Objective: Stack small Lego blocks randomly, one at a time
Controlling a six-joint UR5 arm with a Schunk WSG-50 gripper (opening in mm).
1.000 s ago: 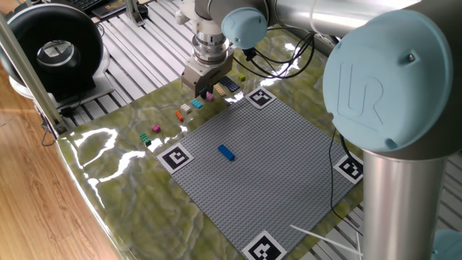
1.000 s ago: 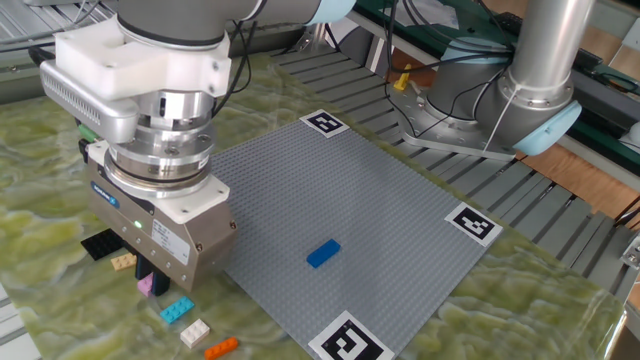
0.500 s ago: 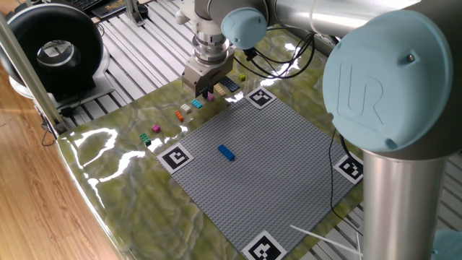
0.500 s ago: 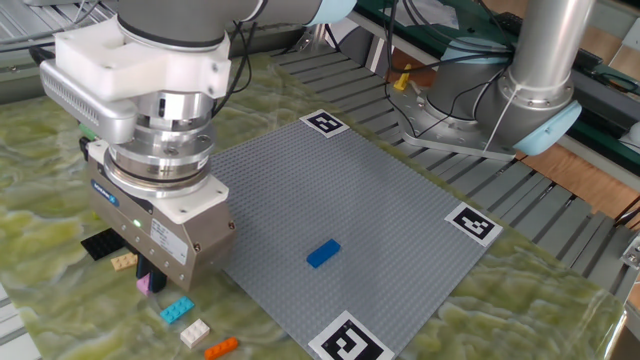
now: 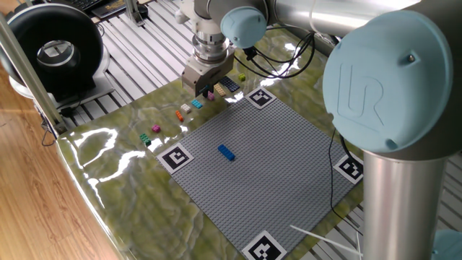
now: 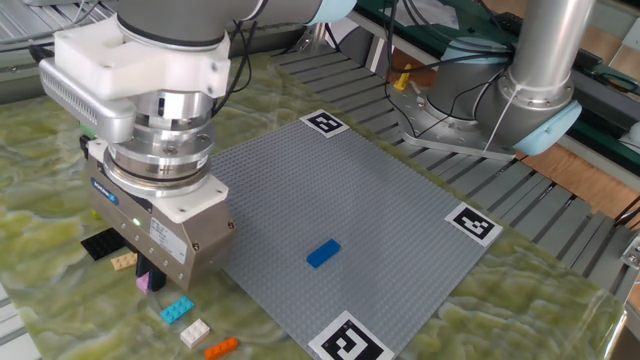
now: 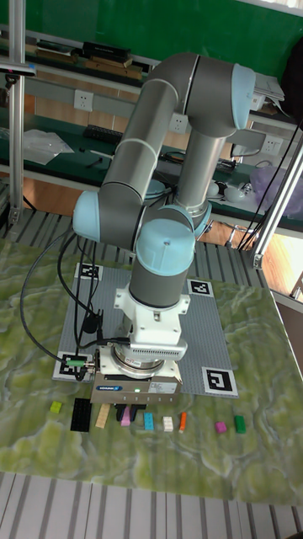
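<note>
My gripper [image 6: 152, 276] hangs low over a row of small Lego blocks on the green mat, left of the grey baseplate [image 6: 350, 190]. Its dark fingertips sit right at a pink block [image 6: 146, 284] [image 7: 126, 417]. The pink block shows in the gap between them. Beside the pink one lie a tan block [image 6: 124, 261], a cyan block [image 6: 176, 310], a white block [image 6: 194, 331] and an orange block [image 6: 221, 347]. Further along the row are a magenta block [image 7: 220, 427] and a green block [image 7: 238, 423]. A yellow-green block [image 7: 55, 407] lies at the other end. One blue block [image 6: 322, 253] [image 5: 227, 152] lies alone on the baseplate.
A flat black studded plate [image 6: 98, 243] lies by the tan block. Printed marker tags [image 6: 349, 341] sit at the baseplate's corners. Cables [image 5: 274, 65] trail across the mat behind the gripper. A second arm's base [image 6: 540, 80] stands beyond the table's far side.
The gripper has stayed in place over the pink block. No block has moved.
</note>
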